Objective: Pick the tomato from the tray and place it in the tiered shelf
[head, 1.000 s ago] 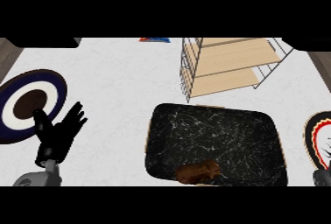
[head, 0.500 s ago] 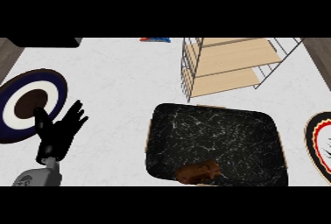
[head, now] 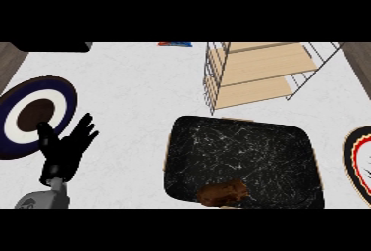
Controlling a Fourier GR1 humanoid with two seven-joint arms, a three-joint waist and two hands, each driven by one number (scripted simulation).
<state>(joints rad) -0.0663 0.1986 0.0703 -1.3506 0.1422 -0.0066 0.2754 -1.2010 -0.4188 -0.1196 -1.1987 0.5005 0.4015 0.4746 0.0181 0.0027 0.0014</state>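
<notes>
Left robot hand (head: 64,152) shows at 8 o'clock, black, released, fingers straight and spread, pointing up toward 12, holding nothing. Its thumb overlaps the lower rim of the round plate (head: 64,95) at 9 o'clock, which is navy with a white ring and a brown centre; its left side is cut by the view edge. The grey forearm (head: 42,200) is cut off at the bottom. The tomato (head: 223,192) is a dull reddish-brown lump lying on the tray (head: 239,147) at the tray's 6 o'clock edge. Its underside is just inside the view's lower limit, but its shape is hard to make out. The tray is black with white marbled veins and rounded corners, sits at 5 o'clock on the white surface (head: 130,83), and its lower edge is partly cut off. The tiered shelf (head: 257,73) is at 1 o'clock, just above the tray and apart from it, with a wire frame and pale wood boards; its top is cut off. A second plate (head: 360,159) at 3 o'clock, with a black and red rim, is mostly out of view. A small blue-and-red item (head: 176,43) at 12 o'clock is only a sliver; any marking on it is too small to read. A dark block (head: 51,46) at 11 o'clock is cut off and cannot be identified.
</notes>
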